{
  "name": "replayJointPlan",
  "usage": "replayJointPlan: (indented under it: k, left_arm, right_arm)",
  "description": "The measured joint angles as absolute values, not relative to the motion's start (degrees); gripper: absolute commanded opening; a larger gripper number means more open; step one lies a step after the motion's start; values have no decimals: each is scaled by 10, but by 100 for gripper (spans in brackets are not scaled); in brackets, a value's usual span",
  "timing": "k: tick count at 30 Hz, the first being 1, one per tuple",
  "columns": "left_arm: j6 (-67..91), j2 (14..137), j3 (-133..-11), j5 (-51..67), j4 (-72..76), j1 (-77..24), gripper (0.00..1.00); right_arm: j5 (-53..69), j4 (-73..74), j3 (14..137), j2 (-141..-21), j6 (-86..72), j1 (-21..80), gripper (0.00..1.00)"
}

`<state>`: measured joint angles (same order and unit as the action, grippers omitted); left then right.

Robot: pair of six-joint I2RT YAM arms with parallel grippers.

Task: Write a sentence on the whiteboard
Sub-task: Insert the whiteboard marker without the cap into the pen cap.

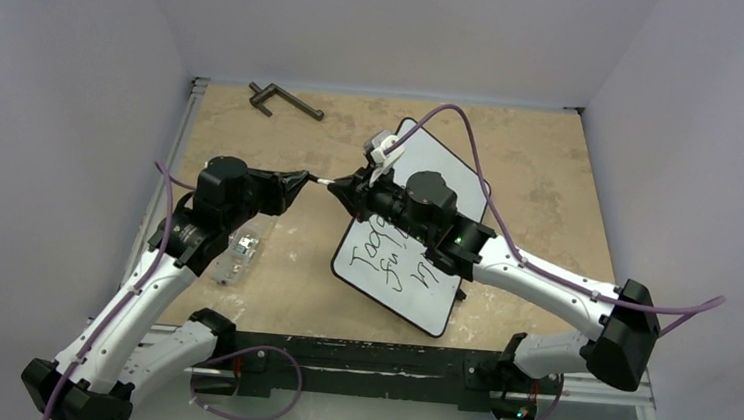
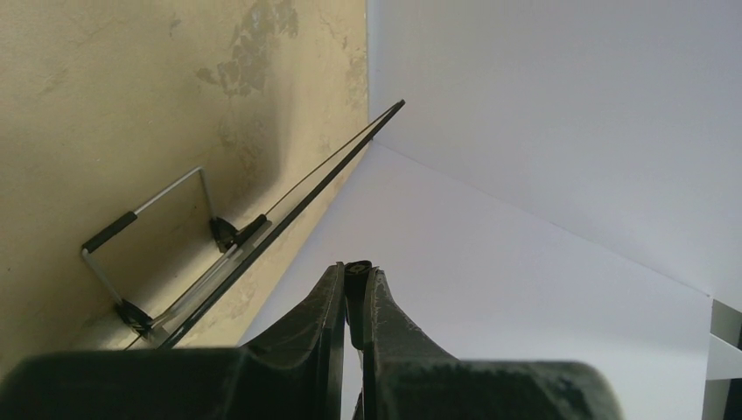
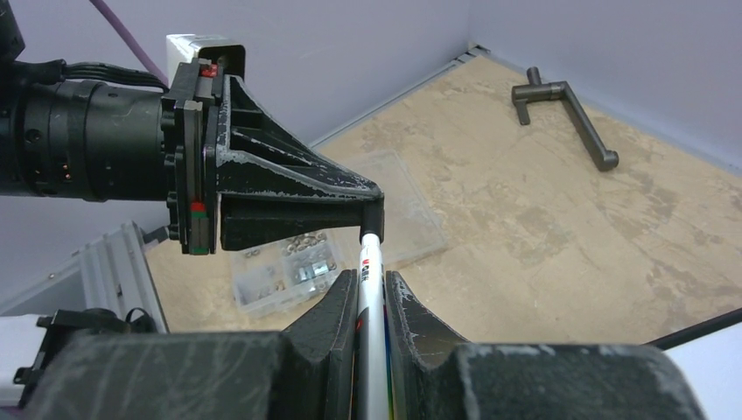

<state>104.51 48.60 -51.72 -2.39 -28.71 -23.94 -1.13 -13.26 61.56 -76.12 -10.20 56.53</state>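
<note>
The whiteboard [image 1: 419, 302] lies on the tan table right of centre, with the sentence [image 1: 391, 260] in black slanted lines on its near half. Its corner [image 3: 713, 376] shows at the edge of the right wrist view. Left of the board and above the table, the two grippers meet tip to tip. My right gripper [image 3: 372, 284] is shut on the white barrel of a marker [image 3: 369, 262]. My left gripper [image 2: 354, 271] is shut on the marker's black cap [image 3: 374, 214], which sits against the barrel's end. From above, the marker [image 1: 326, 182] spans the short gap between the left gripper [image 1: 316, 181] and right gripper [image 1: 338, 187].
A clear plastic box of screws [image 1: 237, 258] lies beside the left arm, also under the grippers [image 3: 289, 271]. A dark metal crank handle [image 1: 284, 100] rests near the back wall [image 3: 569, 109]. White walls enclose the table on three sides.
</note>
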Motion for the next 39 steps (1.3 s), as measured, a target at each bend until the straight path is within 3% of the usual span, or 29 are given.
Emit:
replayJointPlan:
  k: [39]
  left_arm:
    - [1055,450,-510,-117,-281,-218,0]
  right_arm:
    - [-83,-154,738,-894,-81,603,0]
